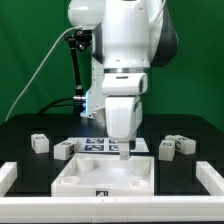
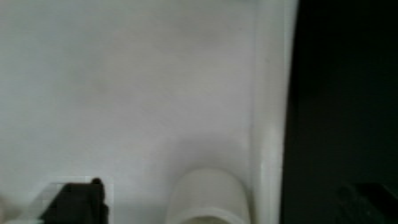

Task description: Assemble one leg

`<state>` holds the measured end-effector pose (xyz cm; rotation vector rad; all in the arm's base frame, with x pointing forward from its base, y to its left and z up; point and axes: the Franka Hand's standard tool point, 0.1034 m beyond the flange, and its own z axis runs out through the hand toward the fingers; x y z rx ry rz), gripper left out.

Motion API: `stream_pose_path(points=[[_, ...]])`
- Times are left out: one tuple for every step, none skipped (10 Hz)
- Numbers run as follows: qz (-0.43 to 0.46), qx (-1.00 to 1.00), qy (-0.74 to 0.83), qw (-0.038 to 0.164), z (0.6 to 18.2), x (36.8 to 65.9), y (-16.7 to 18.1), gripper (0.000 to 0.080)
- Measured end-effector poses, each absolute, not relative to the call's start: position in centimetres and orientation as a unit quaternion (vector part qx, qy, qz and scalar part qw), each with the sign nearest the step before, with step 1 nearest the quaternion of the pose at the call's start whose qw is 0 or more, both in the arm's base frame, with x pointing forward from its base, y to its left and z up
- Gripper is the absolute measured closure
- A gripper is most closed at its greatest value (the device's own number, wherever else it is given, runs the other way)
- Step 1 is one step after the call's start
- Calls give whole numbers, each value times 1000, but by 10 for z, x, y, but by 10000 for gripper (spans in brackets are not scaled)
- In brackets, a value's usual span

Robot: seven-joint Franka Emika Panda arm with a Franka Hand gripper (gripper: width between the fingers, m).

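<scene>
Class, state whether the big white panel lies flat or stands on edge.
Flat: the panel rests on the table, with its raised rims pointing up.

We found the tool low at the rear rim of the white panel. On the table, 2 legs stood to the exterior view's left and 2 other legs to its right, leaving open table beyond them on both sides.

My white arm reaches down from above, the wrist upright and the tool pointing straight down. The wrist view shows two dark fingers. The jaws are spread.
</scene>
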<state>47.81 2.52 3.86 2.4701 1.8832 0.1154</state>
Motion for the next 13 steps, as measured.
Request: stream_pose_path(points=[[36,794,607,16,37,477,29,150],[35,793,608,14,34,475,28,150],[33,792,610,10,22,472,24,150],[30,793,608,7,15,471,19,150],[30,794,607,7,14,473,14,150],[29,797,603,7,13,473,9,150],[27,799,601,6,11,471,7,150],[25,800,600,3,7,469,6,150],[24,801,599,2,6,468,5,150],[25,801,598,2,5,468,4,159],[25,801,598,2,5,468,5,159],[25,801,598,2,5,468,5,337],[25,801,598,2,5,468,5,337]])
